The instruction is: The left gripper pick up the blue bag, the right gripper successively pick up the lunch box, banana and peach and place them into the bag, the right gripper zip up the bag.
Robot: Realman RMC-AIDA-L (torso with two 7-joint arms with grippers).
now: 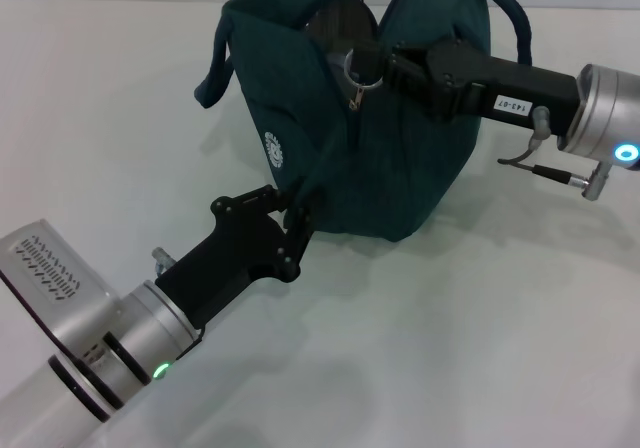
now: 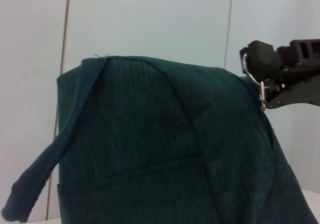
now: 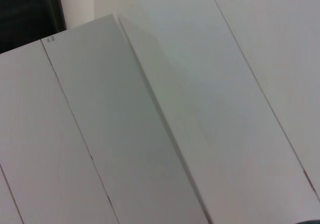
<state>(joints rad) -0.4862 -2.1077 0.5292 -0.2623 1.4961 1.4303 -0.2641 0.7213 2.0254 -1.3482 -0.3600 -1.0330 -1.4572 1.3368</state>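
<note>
White table [image 1: 480, 348], blue bag [image 1: 400, 158] standing upright toward its far side
The left gripper [image 1: 296, 213] is closing on the bag's near lower edge beside the white logo; the right gripper [image 1: 372, 65] is clamped on the zipper ring [image 1: 362, 74] at the bag's top

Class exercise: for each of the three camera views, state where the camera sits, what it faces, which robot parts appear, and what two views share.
Head view: high on the robot, looking down at the blue bag on the white table; both arms show, left gripper and right gripper.
Left wrist view: beside the bag, facing its fabric side; only the right gripper shows.
Right wrist view: faces plain white panels; no robot parts.
Shared: head and left wrist both show the zipper ring.
</note>
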